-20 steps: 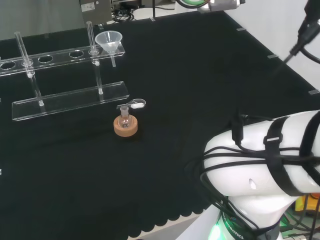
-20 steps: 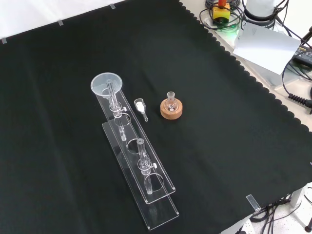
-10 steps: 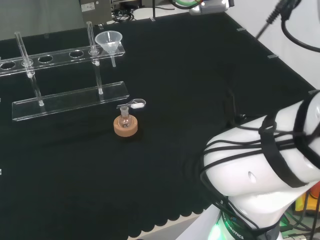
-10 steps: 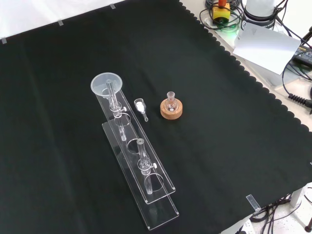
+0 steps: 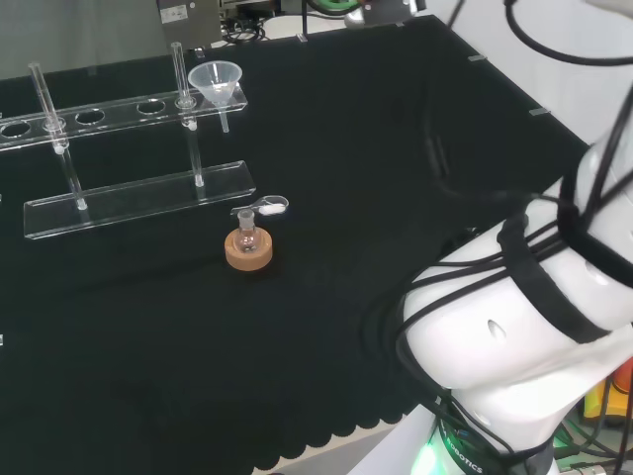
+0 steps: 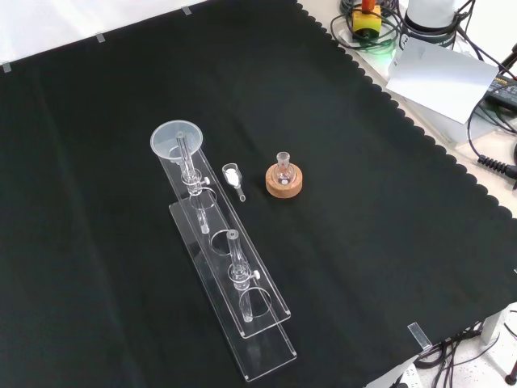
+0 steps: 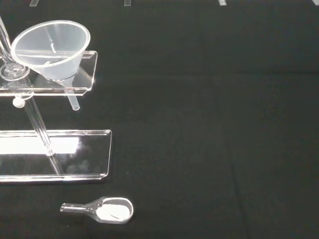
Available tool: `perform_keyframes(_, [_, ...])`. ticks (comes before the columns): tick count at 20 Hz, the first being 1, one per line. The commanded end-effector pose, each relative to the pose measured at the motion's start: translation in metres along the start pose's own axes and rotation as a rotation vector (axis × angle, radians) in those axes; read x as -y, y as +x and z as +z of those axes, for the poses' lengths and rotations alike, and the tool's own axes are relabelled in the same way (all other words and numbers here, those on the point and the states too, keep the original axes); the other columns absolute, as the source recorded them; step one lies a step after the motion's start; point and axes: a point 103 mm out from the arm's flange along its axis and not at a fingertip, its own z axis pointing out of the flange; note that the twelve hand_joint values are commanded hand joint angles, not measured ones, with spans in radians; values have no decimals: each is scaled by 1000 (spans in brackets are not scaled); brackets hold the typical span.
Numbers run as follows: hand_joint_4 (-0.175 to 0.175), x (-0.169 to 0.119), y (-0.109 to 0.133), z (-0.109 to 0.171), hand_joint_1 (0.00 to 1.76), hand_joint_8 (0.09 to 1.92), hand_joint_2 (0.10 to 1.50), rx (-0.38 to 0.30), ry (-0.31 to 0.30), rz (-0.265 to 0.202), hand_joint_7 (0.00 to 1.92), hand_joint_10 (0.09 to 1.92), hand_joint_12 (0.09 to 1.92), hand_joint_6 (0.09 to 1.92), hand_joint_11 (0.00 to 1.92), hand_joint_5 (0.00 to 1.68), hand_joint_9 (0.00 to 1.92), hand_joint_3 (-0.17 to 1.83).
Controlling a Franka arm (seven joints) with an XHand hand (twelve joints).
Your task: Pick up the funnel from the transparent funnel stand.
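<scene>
A clear funnel point(image 5: 218, 81) sits in the end hole of the transparent stand's upper rail point(image 5: 109, 111), its stem hanging below the rail. In the front view the funnel point(image 6: 176, 139) is at the far end of the stand point(image 6: 242, 323), which runs diagonally towards the near edge. The wrist view looks at the funnel point(image 7: 50, 50) from a distance, with the stand's base plate point(image 7: 55, 159) beneath it. Two upright glass rods rise from the stand.
A small flask on a cork ring point(image 5: 248, 247) stands just in front of the stand, as does a clear scoop holding white powder point(image 5: 269, 207). The arm's white links point(image 5: 524, 327), wrapped in black cables, occupy the head view's right. The cloth's scalloped edge point(image 6: 420, 133) runs along the front view's right.
In the head view the arm's white link has tilted and risen at the right, its cables swinging with it. The funnel, stand, flask and scoop have not moved.
</scene>
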Motion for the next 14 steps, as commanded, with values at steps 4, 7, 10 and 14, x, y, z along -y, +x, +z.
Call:
perform_keyframes(4, [3,-46,54,21,71,594,1138,91,37,-66,87,702,1410,87,72,193,235,300])
perform_keyframes(7, [1,-55,67,25,117,609,1118,115,47,-81,93,711,1414,87,84,198,257,284])
perform_keyframes(10, [-1,-65,77,27,168,623,1093,134,64,-91,99,716,1416,87,98,210,274,268])
perform_keyframes(14, [-8,-78,84,31,369,652,998,152,83,-86,128,722,1418,87,153,235,336,224])
